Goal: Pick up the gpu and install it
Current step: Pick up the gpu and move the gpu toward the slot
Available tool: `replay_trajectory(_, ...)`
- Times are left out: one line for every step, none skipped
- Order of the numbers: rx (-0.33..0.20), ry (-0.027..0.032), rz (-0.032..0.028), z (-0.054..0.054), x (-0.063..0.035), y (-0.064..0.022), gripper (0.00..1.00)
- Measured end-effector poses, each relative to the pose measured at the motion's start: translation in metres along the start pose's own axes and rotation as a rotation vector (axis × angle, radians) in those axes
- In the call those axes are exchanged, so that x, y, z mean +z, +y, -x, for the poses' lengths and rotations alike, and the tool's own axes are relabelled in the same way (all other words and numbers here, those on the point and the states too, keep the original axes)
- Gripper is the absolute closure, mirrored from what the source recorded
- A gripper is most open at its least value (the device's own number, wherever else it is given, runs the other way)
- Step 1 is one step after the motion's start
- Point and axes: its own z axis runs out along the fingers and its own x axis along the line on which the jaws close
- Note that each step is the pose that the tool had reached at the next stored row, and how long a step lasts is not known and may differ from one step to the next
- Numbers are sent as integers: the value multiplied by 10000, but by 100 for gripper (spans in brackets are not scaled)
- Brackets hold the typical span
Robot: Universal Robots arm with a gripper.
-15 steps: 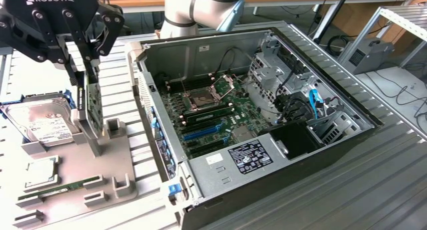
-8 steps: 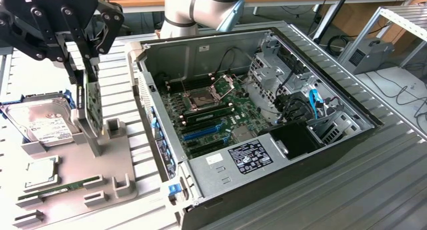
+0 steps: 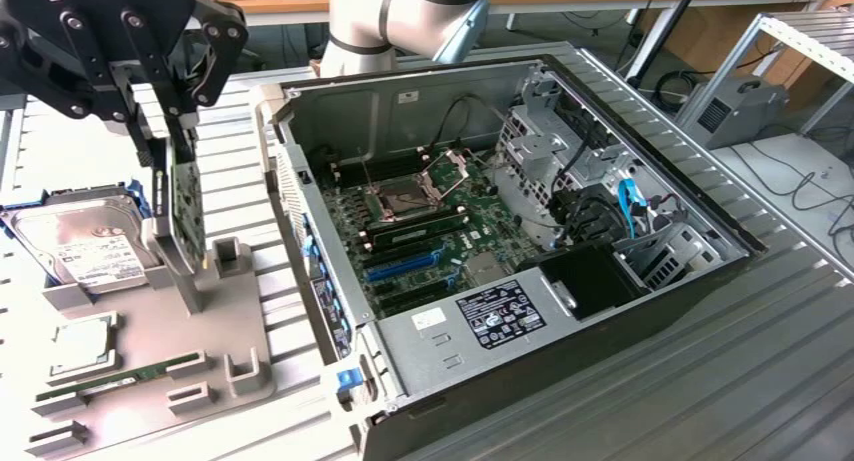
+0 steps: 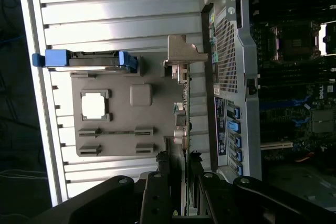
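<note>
The gpu (image 3: 186, 206), a thin dark card, stands on edge over the grey holder tray (image 3: 234, 356) at the exterior view's left. My gripper (image 3: 166, 139) comes down on it from above, a finger on each face of the card, opening at its upper edge. Whether the card's lower end still rests in the tray's slot I cannot tell. The wrist view looks along the gpu (image 4: 182, 115) edge-on, with its metal bracket end (image 4: 181, 52) farthest from the gripper (image 4: 180, 159) and the tray (image 4: 121, 129) behind it.
The open computer case (image 3: 694, 206) lies to the exterior view's right of the tray, its motherboard showing blue card slots (image 3: 404, 266). On the tray sit a hard drive (image 3: 83, 246), a processor (image 3: 83, 346) and a green memory stick (image 3: 118, 375). The case wall (image 4: 231, 72) stands close beside the gpu.
</note>
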Motion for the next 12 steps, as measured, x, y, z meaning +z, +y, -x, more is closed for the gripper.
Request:
replay_trajectory(0,0,0,0,-2,0,74)
replay_trajectory(0,0,0,0,-4,0,74)
replay_trajectory(0,0,0,0,-6,0,74)
replay_trajectory(0,0,0,1,-7,0,74)
replay_trajectory(0,0,0,1,-9,0,74)
replay_trajectory(0,0,0,1,-11,0,74)
replay_trajectory(0,0,0,1,-13,0,74)
replay_trajectory(0,0,0,1,-15,0,74)
replay_trajectory(0,0,1,1,-20,0,74)
replay_trajectory(0,0,0,2,-24,-1,74)
replay_trajectory(0,0,1,2,-28,-1,74)
replay_trajectory(0,-1,3,2,-29,-1,74)
